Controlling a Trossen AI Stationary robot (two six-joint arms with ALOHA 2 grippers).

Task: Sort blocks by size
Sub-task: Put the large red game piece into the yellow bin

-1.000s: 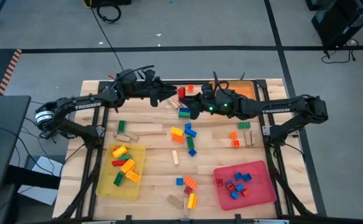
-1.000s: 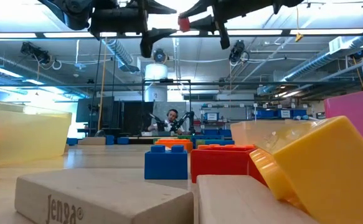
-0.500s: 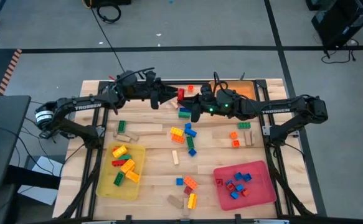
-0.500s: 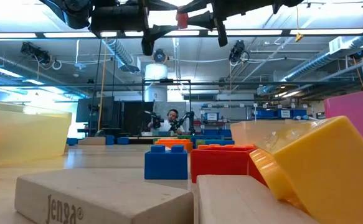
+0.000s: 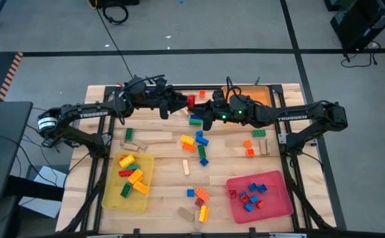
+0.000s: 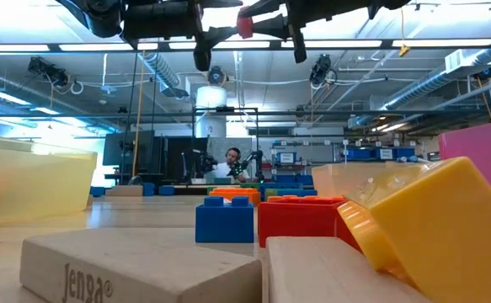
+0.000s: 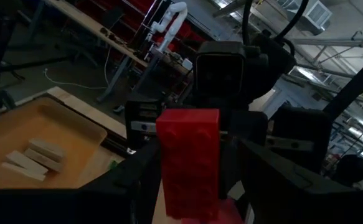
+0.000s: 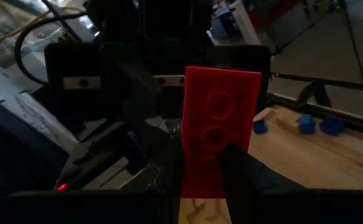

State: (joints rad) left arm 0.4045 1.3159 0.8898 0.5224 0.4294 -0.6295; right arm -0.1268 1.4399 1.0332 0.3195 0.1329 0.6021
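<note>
High over the table's far middle, both arms meet, their grippers pointing level at each other. My right gripper is shut on a red brick. My left gripper is open, one finger on each side of the brick's free end. In the low view the brick hangs at the top, well above the table. Other blocks lie loose on the wood below. My right gripper pinches the red brick's near end between its two fingers, coming level from the table's right. One finger lies over the brick's face. The brick sticks out past the fingertips toward the left arm, clear of the table. My left gripper's fingers flank the brick; whether they touch it I cannot tell.
A yellow tray with bricks sits near left, a pink-red tray with small bricks near right, an orange tray far right. Tan wooden pieces lie left of centre. A wooden block and a yellow brick are close to the low camera.
My left gripper has barely moved; its fingers still reach around the brick's free end. The right gripper and the brick have stayed in place.
</note>
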